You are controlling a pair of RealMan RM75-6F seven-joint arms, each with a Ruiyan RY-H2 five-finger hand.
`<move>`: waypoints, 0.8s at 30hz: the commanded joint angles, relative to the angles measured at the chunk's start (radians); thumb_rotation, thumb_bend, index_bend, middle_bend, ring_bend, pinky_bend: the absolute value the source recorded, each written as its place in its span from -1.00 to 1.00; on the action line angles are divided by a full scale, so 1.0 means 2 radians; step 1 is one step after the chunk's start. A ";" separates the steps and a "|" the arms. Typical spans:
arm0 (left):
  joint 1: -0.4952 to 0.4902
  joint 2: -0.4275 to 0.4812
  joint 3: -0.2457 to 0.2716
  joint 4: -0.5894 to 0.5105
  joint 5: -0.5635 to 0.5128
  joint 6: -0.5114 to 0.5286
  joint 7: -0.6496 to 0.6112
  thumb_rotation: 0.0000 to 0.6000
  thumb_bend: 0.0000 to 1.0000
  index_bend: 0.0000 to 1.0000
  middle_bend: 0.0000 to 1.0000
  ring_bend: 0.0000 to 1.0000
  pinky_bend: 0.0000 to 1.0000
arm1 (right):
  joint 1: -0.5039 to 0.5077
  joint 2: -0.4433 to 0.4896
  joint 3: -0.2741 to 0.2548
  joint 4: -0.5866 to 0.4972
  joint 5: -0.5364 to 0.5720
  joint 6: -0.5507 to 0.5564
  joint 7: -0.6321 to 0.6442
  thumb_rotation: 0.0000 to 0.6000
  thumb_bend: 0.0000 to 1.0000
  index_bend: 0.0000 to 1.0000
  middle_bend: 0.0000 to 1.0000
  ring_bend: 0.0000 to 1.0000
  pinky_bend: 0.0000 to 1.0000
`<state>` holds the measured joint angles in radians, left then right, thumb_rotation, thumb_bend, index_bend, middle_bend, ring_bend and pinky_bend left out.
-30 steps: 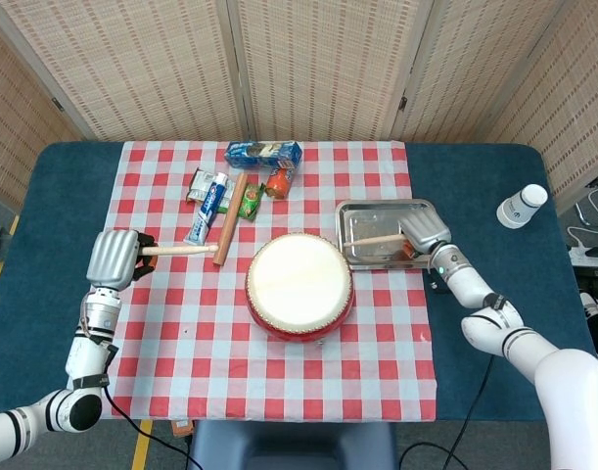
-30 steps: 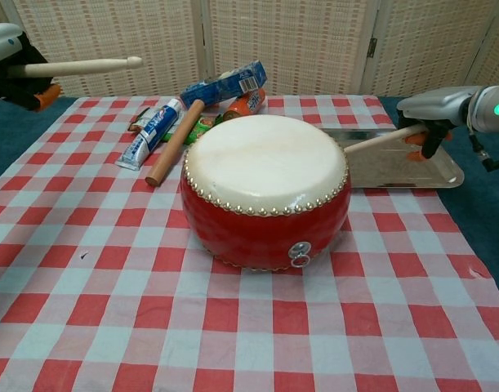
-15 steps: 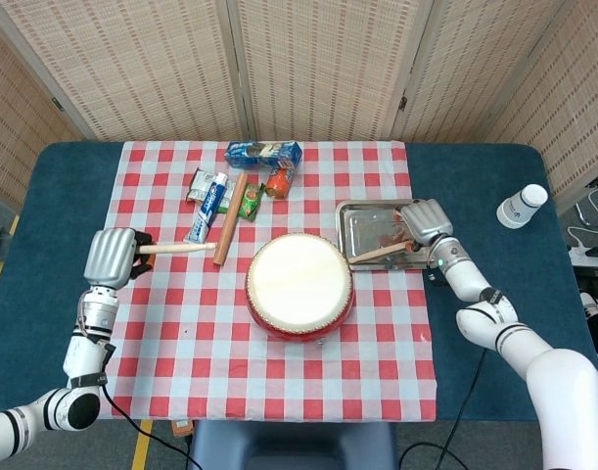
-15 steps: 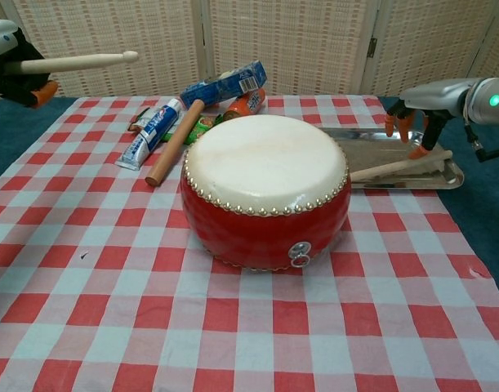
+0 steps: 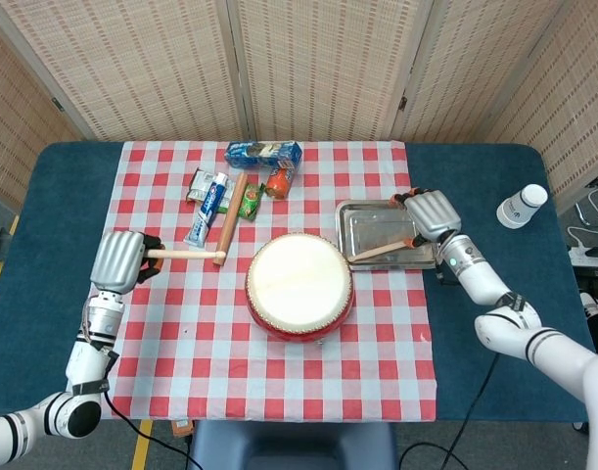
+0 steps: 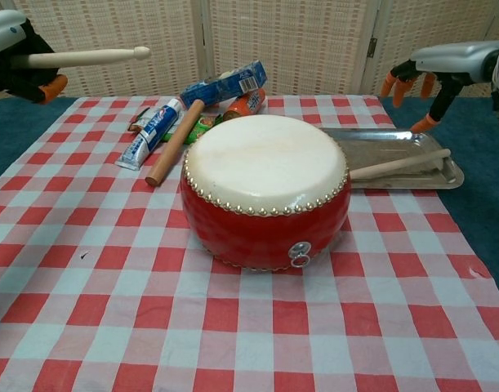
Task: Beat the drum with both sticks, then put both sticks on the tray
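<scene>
A red drum (image 5: 299, 286) (image 6: 264, 188) with a pale skin sits mid-table on the checked cloth. My left hand (image 5: 119, 261) (image 6: 16, 54) grips a wooden drumstick (image 5: 186, 255) (image 6: 82, 57) held level above the cloth, tip pointing toward the drum. The other drumstick (image 5: 383, 250) (image 6: 396, 165) lies in the metal tray (image 5: 360, 217) (image 6: 445, 175) right of the drum. My right hand (image 5: 433, 213) (image 6: 429, 69) hovers above the tray's right end, fingers spread, holding nothing.
Behind the drum lie a wooden rolling pin (image 5: 231, 219) (image 6: 174, 143), toothpaste tubes (image 5: 208, 205) (image 6: 151, 132), a blue box (image 5: 264, 153) (image 6: 224, 84) and small packets (image 5: 277, 183). A white bottle (image 5: 522, 206) stands at the far right on the blue table.
My right hand let go of its drumstick, which now lies in the tray, then opened and rose clear of it. The left hand with its stick shifted slightly toward the drum.
</scene>
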<state>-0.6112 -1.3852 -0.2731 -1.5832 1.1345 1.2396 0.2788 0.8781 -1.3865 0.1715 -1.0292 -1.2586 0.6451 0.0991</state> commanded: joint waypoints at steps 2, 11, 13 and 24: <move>-0.004 -0.002 0.003 -0.015 0.011 0.007 0.020 1.00 0.65 1.00 1.00 1.00 1.00 | -0.044 0.142 0.029 -0.213 0.045 0.066 -0.044 1.00 -0.79 -0.37 -0.38 -0.55 -0.31; -0.023 -0.007 -0.002 -0.060 0.008 0.012 0.091 1.00 0.65 1.00 1.00 1.00 1.00 | -0.054 0.233 0.064 -0.402 0.115 0.089 -0.063 1.00 -0.79 -0.14 -0.20 -0.47 -0.30; -0.027 -0.010 -0.005 -0.068 0.005 0.013 0.104 1.00 0.65 1.00 1.00 1.00 1.00 | -0.049 0.238 0.068 -0.425 0.132 0.086 -0.069 1.00 -0.79 -0.13 -0.19 -0.46 -0.29; -0.062 -0.038 -0.018 -0.105 -0.028 0.025 0.206 1.00 0.65 1.00 1.00 0.99 1.00 | 0.024 0.186 0.082 -0.485 0.255 0.086 -0.113 1.00 -0.79 -0.10 -0.14 -0.41 -0.20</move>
<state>-0.7209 -1.4445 -0.3017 -1.7784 1.0917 1.2796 0.6686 0.8902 -0.9840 0.3275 -1.9764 -0.7945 0.8177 -0.1084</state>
